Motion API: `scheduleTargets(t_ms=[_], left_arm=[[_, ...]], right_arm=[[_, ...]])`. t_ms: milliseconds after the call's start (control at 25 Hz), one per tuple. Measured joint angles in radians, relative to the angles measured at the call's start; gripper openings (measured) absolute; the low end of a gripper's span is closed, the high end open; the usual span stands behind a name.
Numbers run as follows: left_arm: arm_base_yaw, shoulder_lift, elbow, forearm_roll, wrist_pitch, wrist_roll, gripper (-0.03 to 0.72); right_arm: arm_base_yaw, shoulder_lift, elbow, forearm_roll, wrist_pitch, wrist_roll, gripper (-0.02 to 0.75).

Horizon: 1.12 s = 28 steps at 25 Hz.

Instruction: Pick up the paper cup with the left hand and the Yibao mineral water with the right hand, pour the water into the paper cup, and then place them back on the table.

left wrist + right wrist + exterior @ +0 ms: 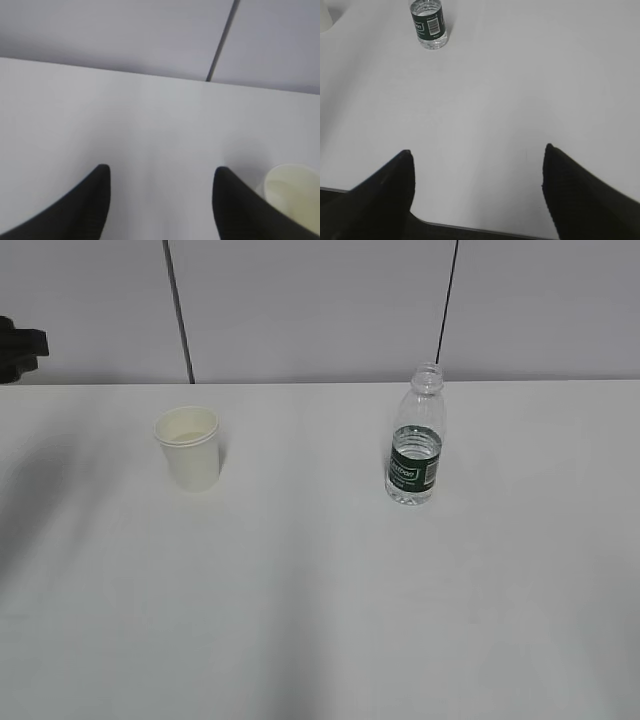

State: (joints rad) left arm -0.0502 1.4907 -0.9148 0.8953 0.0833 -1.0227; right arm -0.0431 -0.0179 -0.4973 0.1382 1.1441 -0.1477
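White tabletop [320,620] fills my near field in the exterior view, bare from the front edge up to the two objects. Paper cup [188,447] stands upright left of centre; Yibao mineral water [416,436] stands upright right of centre, uncapped, well apart from the cup. Wide gap between them, and open surface to either side. Beyond both, the table's far edge meets a grey panelled wall [300,310].

Left wrist view: left hand [161,181] spread wide, gripping nothing, fingers over bare table. Cup rim sits just beside the right-side finger, at the lower right corner of my view.

Right wrist view: right hand [478,159] also wide apart and empty, hanging over the table's near edge. Bottle far ahead, upper left, with clear table between.
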Motion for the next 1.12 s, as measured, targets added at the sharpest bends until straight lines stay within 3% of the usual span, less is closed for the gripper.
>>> scheduleTargets(t_ms=[240,440,680,1120], left_arm=[[0.000,0.000,0.000,-0.423,0.113,0.460,0.403],[0.000,-0.017,0.000,-0.713,0.215,0.754,0.402],[0.000,-0.073,0.000,-0.805,0.403,0.815,0.399],[0.000,-0.285,0.000,-0.830,0.774,0.816,0.335]], right_arm=[[0.000,0.000,0.000,0.000,0.000,0.000,0.585],[0.000,0.000,0.000,0.000,0.000,0.000,0.585],[0.000,0.000,0.000,0.000,0.000,0.000,0.585],[0.000,0.000,0.000,0.000,0.000,0.000,0.585]])
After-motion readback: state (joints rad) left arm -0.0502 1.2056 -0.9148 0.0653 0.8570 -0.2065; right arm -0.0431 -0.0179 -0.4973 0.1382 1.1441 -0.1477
